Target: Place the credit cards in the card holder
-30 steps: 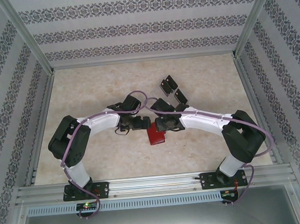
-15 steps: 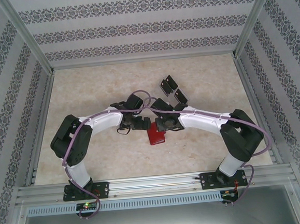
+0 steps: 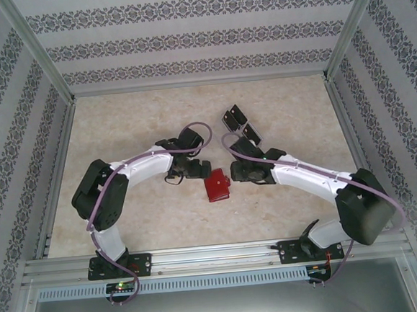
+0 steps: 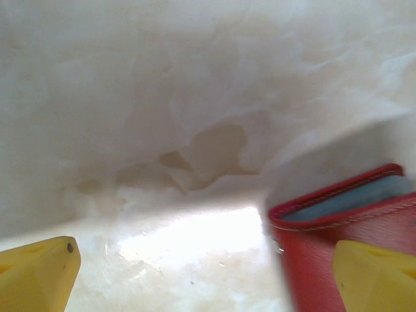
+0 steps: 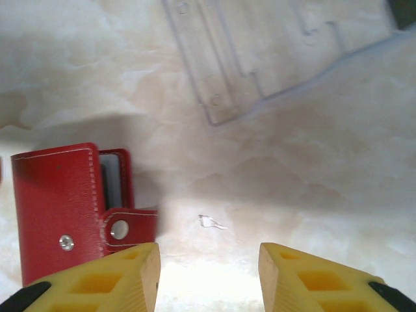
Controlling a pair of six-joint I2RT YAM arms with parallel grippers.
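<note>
Red card holder (image 3: 216,187) lies between left fingers (image 4: 39,270) and right fingers (image 5: 312,276).

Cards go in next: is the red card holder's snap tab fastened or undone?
Undone: the tab sticks out beside the card holder, both snap halves bare.

Red card holder (image 5: 58,208), stitched in white, with grey lining and a silver snap (image 5: 119,229). The table (image 3: 133,118) is cream, marbled with tan blotches. The credit cards (image 3: 234,116) are black with faint light markings. The left gripper (image 4: 205,260) and right gripper (image 5: 208,253) have yellow fingers (image 5: 110,279); the arms (image 3: 144,168) are white and black, their cables (image 3: 199,131) purple. The walls (image 3: 198,27) show grey floral bands on white.
</note>
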